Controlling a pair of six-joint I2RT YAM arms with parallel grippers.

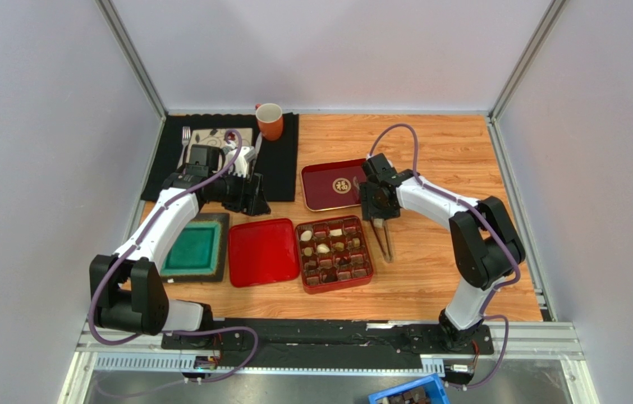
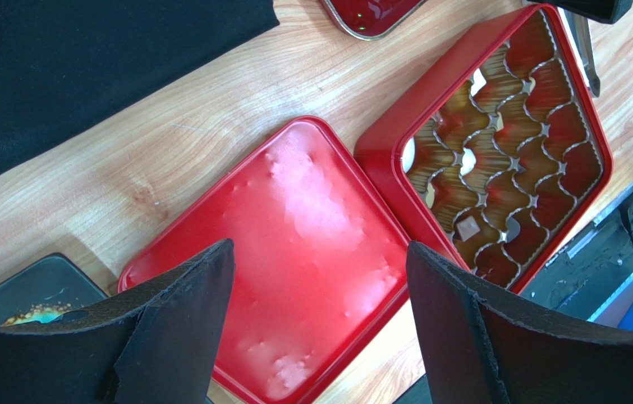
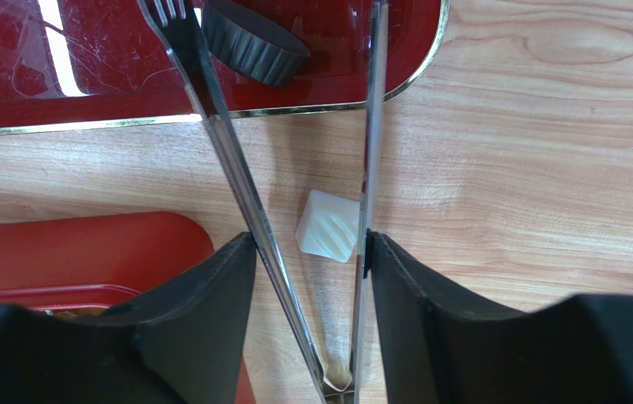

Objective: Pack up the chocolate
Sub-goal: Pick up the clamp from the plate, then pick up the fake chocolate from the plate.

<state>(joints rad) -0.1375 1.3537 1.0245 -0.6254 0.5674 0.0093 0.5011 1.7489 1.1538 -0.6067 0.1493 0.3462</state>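
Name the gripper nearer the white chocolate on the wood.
Right. The right gripper, holding tongs, straddles the white chocolate; the left gripper is left of the red box, by the lid.

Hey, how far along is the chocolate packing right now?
Done: several pieces sit in the gridded red box. In hand: the right gripper holds tongs straddling a white square chocolate on the table. Left: that piece, a dark round chocolate on the gold-rimmed tray, and probably fitting the red lid.

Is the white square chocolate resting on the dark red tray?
No, the white chocolate lies on the wooden table between the arms of the tongs, outside the tray and its gold rim.
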